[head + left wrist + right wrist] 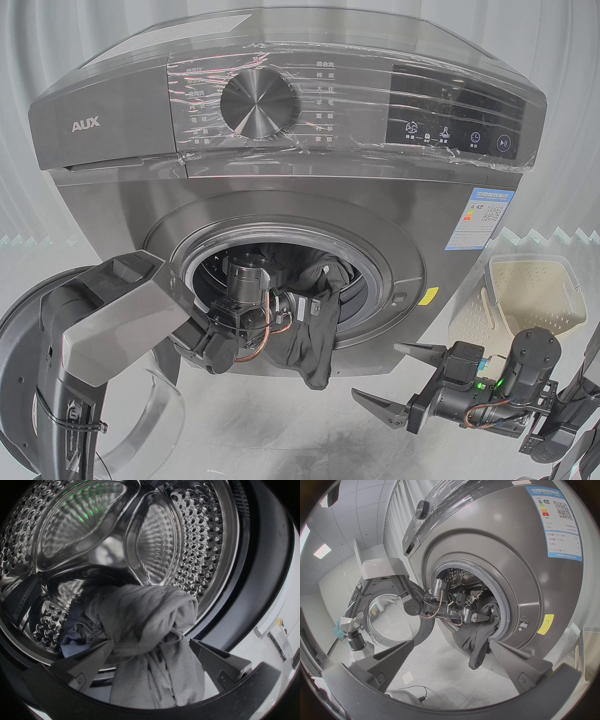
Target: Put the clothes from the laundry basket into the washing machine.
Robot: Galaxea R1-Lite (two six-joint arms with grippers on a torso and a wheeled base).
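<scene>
The washing machine (281,187) has its round door (25,350) swung open on my left of it, and the cream laundry basket (537,294) sits to my right of it. A dark grey garment (319,325) lies half in the machine's drum, its tail hanging out over the door seal. My left gripper (150,643) is at the machine's mouth, fingers spread either side of the bunched cloth, not pinching. My right gripper (375,370) hangs released, low before the machine. I should clamp the fold at the seal, lift the tail over, and let go deep inside. I count one machine, one basket and two garments, with a bluish garment (70,639) behind the grey.
</scene>
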